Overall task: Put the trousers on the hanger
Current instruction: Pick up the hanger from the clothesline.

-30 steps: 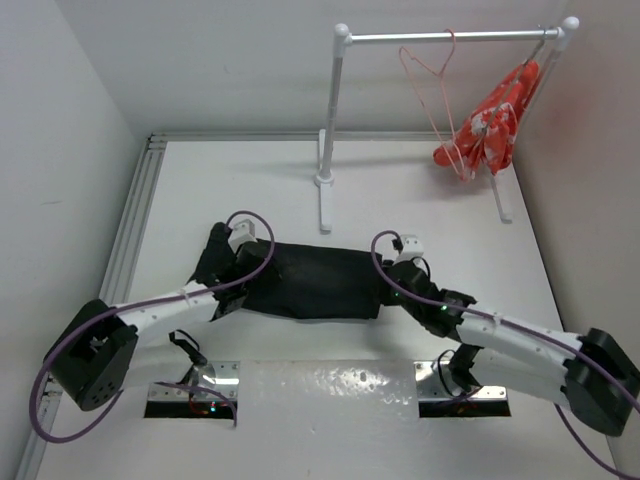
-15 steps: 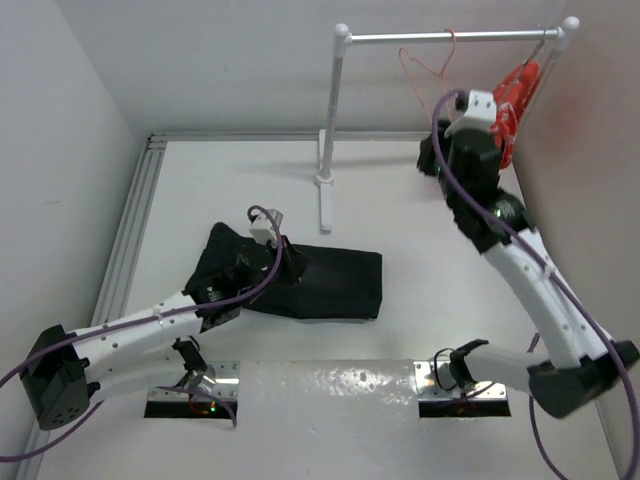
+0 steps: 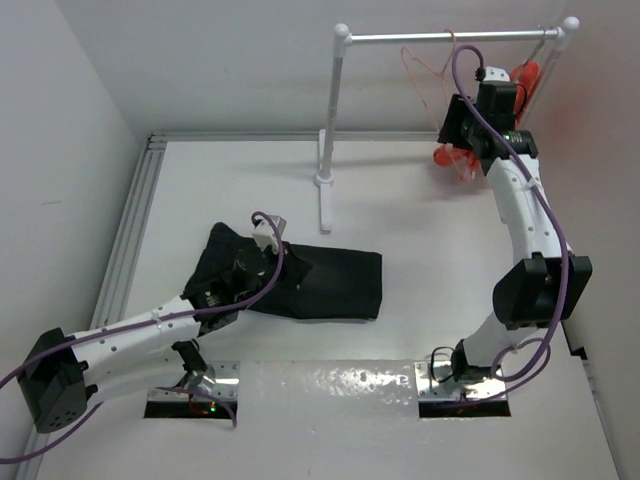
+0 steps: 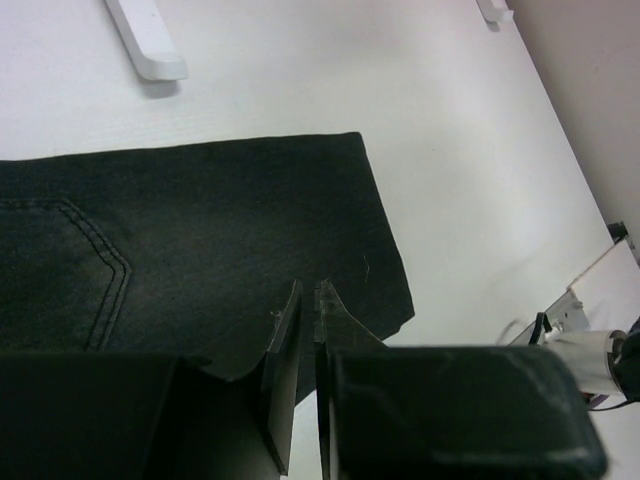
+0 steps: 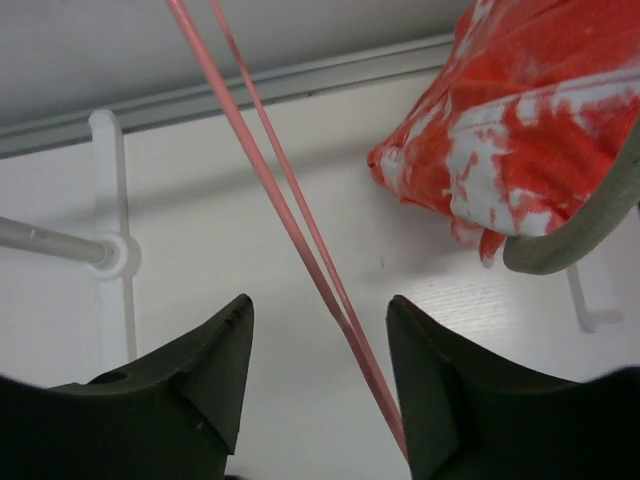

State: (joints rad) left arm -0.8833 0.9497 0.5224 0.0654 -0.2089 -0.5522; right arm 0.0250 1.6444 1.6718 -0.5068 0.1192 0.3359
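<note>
Left wrist: shows the long black fabric trousers (image 4: 200,220) lying flat on the white table (image 4: 450,130), with stitched seams at the left. Shows the left gripper (image 4: 308,305) well above them, jaws drawn to a thin slit. Cannot tell whether any cloth is caught between them.

Right wrist: shows the right gripper (image 5: 318,310) spread wide, with the thin pale-pink wire hanger (image 5: 282,200) slanting down between its fingers. Cannot tell whether the wire touches the right-hand finger low down. Shows a bunched orange-red bundle with white marks (image 5: 520,120) close on the right.

From above: places the trousers left of centre on the table, just in front of the white rail stand's foot. Places the right arm raised to that rail, where hanger and bundle hang.

Judged step: fetching the hanger, with the trousers not yet on it. Next calls for closing squarely on the wire, lifting the hook clear of the rail, and keeping off the bundle.
</note>
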